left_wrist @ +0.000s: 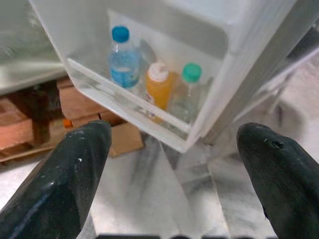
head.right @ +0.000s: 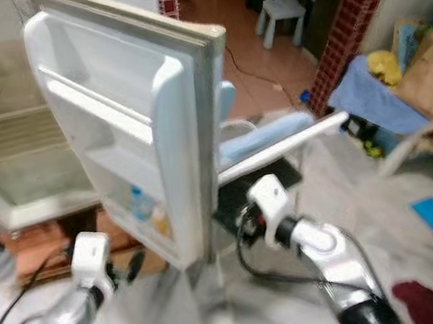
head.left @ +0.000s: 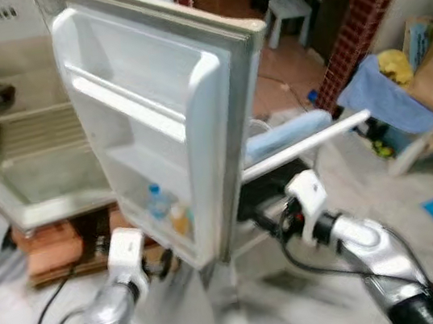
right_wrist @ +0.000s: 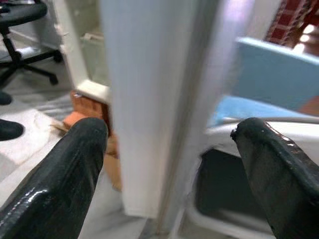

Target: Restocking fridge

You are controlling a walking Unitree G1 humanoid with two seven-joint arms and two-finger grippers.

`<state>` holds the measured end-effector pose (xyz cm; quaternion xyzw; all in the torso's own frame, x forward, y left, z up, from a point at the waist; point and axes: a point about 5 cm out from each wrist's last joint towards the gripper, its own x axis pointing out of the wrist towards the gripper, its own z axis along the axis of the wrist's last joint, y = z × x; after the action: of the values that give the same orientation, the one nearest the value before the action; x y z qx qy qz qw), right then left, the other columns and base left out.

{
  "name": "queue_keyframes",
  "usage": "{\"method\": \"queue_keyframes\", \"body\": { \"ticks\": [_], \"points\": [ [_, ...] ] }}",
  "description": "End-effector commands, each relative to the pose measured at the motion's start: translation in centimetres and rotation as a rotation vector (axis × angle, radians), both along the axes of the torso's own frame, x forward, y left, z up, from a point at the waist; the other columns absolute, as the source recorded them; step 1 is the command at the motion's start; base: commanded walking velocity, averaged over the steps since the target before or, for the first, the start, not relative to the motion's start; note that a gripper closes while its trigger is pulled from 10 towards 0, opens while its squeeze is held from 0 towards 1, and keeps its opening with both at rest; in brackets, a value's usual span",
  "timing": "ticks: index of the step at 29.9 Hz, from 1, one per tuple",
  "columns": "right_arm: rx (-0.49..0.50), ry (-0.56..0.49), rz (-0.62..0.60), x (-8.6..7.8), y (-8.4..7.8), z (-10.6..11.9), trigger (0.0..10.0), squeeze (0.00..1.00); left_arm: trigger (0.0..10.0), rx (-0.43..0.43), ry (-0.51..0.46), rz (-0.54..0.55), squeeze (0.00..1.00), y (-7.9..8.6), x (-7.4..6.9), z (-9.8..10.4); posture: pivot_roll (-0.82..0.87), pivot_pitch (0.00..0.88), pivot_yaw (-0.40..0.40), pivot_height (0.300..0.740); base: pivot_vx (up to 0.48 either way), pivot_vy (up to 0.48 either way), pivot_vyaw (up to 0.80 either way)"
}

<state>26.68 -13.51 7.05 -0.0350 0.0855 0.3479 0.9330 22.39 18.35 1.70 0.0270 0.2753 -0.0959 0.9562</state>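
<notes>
Green-capped bottle (left_wrist: 188, 92), perhaps clear, half hidden.

**Both arms raised forward, fingers spread wide**

The left arm (head.left: 101, 318) is silver, bent at the elbow and reaching forward and up, ending in a white wrist block. Seen from its wrist, the left gripper (left_wrist: 174, 169) has its two black fingers (left_wrist: 65, 184) spread far apart with nothing between them. The right arm (head.left: 377, 256) angles forward and inward toward the robot's left, a black cable looping under its wrist. The right gripper (right_wrist: 169, 164) likewise has its fingers (right_wrist: 60, 174) wide apart.
</notes>
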Motion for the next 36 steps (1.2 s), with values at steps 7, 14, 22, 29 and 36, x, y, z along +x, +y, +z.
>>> {"method": "queue_keyframes", "body": {
  "ticks": [7, 14, 22, 29, 36],
  "points": [
    [0.029, -0.168, -0.13, 1.6, -0.8, 2.4, 10.0, 0.0, 10.0, 0.062, -0.094, 0.002, 0.0, -0.5, 1.0, 1.1, 0.04, 0.0, -0.057, 0.74, 0.0, 0.0, 0.22],
    [0.093, -0.248, -0.256, 3.6, -0.6, 4.5, 10.0, 0.0, 10.0, 0.048, -0.108, 0.099, 0.0, 0.2, 1.1, 1.2, 0.04, 0.0, -0.068, 0.74, 0.0, 0.0, 0.75],
    [0.128, -0.319, -0.389, 6.2, 0.0, 6.7, 10.0, 0.0, 10.0, 0.088, -0.166, 0.165, 0.0, 0.9, 2.2, 1.6, 0.06, 0.0, -0.083, 0.74, 0.0, 0.0, 0.74],
    [0.21, -0.29, -0.413, 7.3, 0.5, 7.5, 10.0, 0.0, 10.0, 0.003, -0.111, 0.144, 0.0, 0.0, 1.7, 0.9, 0.06, 0.0, -0.087, 0.74, 0.0, 0.0, 0.54],
    [0.491, -0.214, -0.058, 6.3, 3.8, 10.0, 10.0, 0.0, 10.0, -0.055, 0.054, 0.034, 0.0, -1.5, 0.7, -0.8, 0.06, 0.0, -0.083, 0.74, 0.0, 0.0, 0.0]
  ]
}}
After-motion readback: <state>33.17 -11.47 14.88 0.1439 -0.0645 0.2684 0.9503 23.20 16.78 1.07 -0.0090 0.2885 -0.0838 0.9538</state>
